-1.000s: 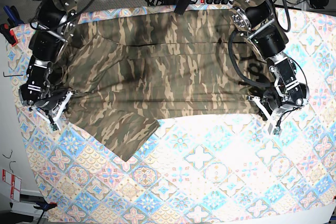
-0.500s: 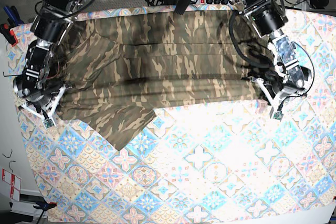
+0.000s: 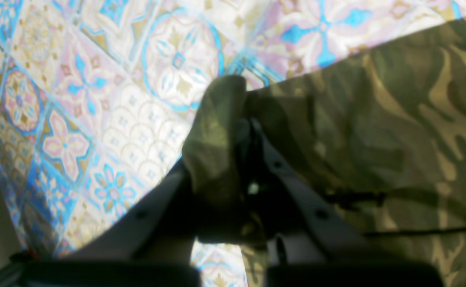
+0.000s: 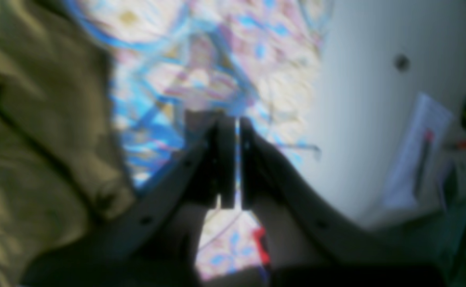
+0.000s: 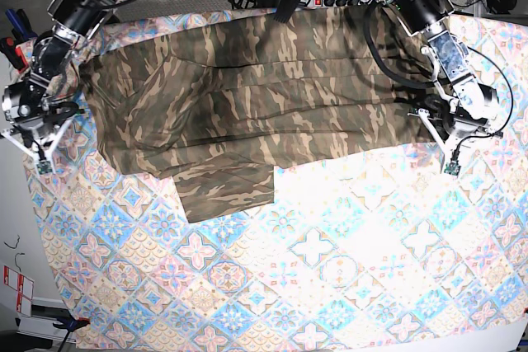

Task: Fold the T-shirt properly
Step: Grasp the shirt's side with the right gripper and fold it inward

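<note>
In the left wrist view, our left tool (image 3: 243, 131) is clamped on a bunched corner of the T-shirt (image 3: 376, 131).

In the right wrist view, our right tool (image 4: 237, 131) is closed on nothing, beside the shirt.

In the base view, the shirt lies on the tabletop (image 5: 346, 269), with folding barely begun; the near half offers open room.

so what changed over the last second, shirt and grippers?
The right gripper let go of the T-shirt and swung outward past its edge; its jaws are shut on nothing. The left gripper moved outward too, still clamped on the hem corner. The loose sleeve flap slid toward the middle. The tile-patterned cloth stayed put.
</note>
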`<state>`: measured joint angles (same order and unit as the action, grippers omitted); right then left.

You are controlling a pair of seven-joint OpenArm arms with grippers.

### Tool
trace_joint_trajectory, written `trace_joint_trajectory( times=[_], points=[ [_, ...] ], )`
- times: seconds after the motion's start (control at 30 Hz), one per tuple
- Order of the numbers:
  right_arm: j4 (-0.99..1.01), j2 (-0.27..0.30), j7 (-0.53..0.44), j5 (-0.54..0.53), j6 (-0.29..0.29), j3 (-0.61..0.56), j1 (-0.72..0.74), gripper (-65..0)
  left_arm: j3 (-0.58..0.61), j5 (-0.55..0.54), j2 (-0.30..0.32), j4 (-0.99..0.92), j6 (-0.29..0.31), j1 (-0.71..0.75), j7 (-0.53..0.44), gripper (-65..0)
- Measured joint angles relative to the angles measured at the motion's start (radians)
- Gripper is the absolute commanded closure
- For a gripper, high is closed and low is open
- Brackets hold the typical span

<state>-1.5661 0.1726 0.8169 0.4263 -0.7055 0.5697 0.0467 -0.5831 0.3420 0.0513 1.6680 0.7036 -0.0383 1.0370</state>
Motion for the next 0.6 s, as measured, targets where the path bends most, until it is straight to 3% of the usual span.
trace_joint_trajectory(
  times=[0.13,0.43,0.6],
  points=[
    [0.000,0.007,-0.004,0.011,0.002,-0.045,0.008,-9.4,-0.002,0.002,0.001,0.000,0.000,0.001,0.002,-0.9],
    [0.001,-0.004,0.019,0.018,0.003,-0.158,0.039,-41.0,-0.001,0.002,-0.001,0.000,0.000,-0.004,0.002,-1.2],
    [0.001,-0.055,-0.005,0.003,0.000,-0.225,0.143,-41.6,-0.001,0.002,0.000,0.000,0.000,-0.004,0.002,-1.2]
  ],
)
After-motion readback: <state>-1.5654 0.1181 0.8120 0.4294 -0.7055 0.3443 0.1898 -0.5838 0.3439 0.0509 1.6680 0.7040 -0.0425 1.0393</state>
